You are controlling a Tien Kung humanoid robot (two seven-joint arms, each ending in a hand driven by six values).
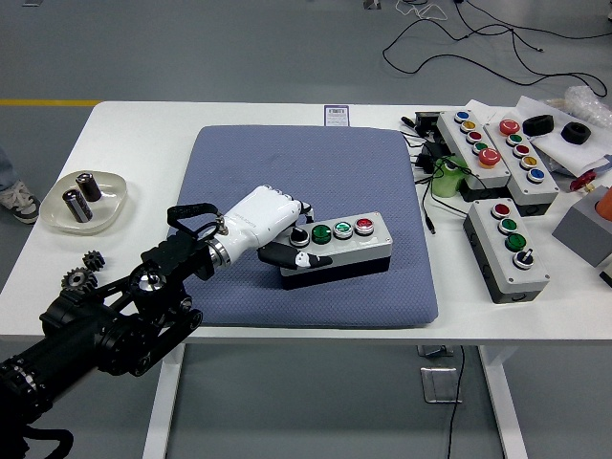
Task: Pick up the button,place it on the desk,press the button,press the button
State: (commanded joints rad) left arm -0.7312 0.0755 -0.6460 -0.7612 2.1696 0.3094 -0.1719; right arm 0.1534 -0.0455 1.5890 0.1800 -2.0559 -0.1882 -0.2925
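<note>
A grey button box (346, 243) with a black base lies on the blue mat (287, 163), right of its middle. Its top carries a black selector knob, two green buttons and a red button (364, 226). My left hand (304, 235), white with a black arm, comes in from the lower left and is starting to open on the box's left end. The fingers (298, 207) curl over the far side and the thumb (304, 259) lies along the near side. The box's base rests on the mat.
Three more button boxes (507, 251) (475, 143) (521, 148) sit at the right with cables and a green bottle (446, 178). A grey block (585, 229) is at the right edge. A dish (84, 199) with metal cylinders and two gears (84, 271) lie at the left.
</note>
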